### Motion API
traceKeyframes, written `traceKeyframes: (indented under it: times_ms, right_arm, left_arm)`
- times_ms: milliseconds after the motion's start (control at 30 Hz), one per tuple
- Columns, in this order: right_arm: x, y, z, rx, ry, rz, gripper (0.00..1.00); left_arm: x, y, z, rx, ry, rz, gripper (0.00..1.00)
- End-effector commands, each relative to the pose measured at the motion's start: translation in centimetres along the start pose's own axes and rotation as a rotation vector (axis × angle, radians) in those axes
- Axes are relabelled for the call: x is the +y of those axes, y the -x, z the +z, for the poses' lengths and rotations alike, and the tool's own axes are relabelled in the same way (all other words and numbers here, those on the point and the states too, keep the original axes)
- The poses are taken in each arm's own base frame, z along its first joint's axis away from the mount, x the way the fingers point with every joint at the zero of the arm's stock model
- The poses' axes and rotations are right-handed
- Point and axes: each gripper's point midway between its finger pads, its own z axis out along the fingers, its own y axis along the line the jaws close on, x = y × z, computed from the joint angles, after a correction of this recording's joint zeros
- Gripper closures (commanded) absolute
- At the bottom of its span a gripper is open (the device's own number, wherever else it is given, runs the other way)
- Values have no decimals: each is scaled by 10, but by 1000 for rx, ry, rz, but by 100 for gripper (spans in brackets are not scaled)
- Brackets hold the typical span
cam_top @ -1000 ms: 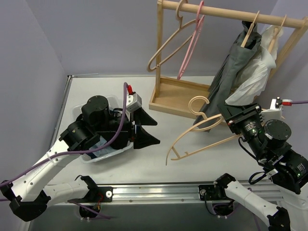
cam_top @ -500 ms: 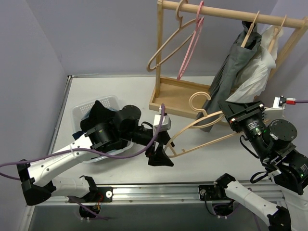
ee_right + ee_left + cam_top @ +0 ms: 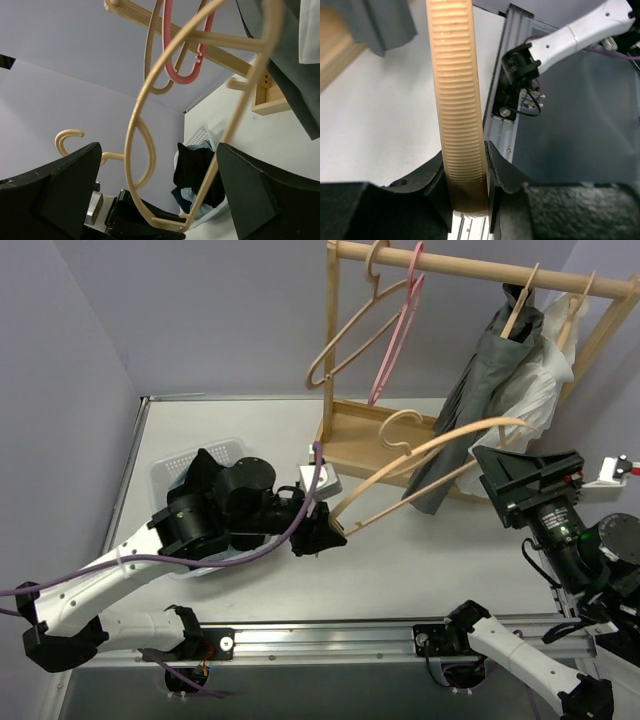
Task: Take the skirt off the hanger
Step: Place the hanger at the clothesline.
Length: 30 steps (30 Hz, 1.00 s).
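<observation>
The grey pleated skirt [image 3: 478,385] hangs from a pale wooden hanger [image 3: 522,298] on the rail at the right end of the rack. Its dark fabric shows at the right edge of the right wrist view [image 3: 295,75]. A second, bare wooden hanger [image 3: 430,455] is lifted off the table and slants from lower left up to the right. My left gripper [image 3: 325,530] is shut on this bare hanger's lower end; its ribbed arm [image 3: 455,100] runs up between the jaws of the left gripper [image 3: 465,165]. My right gripper [image 3: 525,480] stands open beside the bare hanger's upper end, with the right gripper's [image 3: 158,146] fingers wide apart around it and not touching it.
The wooden rack [image 3: 365,445] stands at the back right. It carries an empty wooden hanger [image 3: 345,335], a pink hanger [image 3: 395,340] and a white blouse [image 3: 530,390] beside the skirt. A white basket [image 3: 185,465] with clothes sits under my left arm.
My left arm moved a little to the right, shut on the bare hanger's lower end and raised it. My right gripper opened, let go of that hanger and drew back to the right.
</observation>
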Motion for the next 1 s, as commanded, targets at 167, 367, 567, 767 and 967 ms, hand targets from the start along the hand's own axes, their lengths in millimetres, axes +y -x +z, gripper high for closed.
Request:
traceKeyframes:
  times_ms: [167, 367, 567, 767, 967]
  right_arm:
    - [7, 25, -40, -57, 61, 21, 3]
    - [-9, 41, -58, -121, 16, 31, 8]
    - [-14, 49, -69, -154, 23, 66, 10]
    - [-14, 45, -64, -141, 12, 60, 11]
    - [-18, 34, -51, -113, -3, 57, 12]
  left_arm:
    - [10, 66, -69, -216, 213, 85, 98]
    - [37, 78, -70, -175, 373, 77, 98]
    - [74, 81, -41, -48, 541, -16, 98]
    - [92, 102, -21, -44, 617, -58, 98]
    - [123, 126, 13, -3, 689, -10, 98]
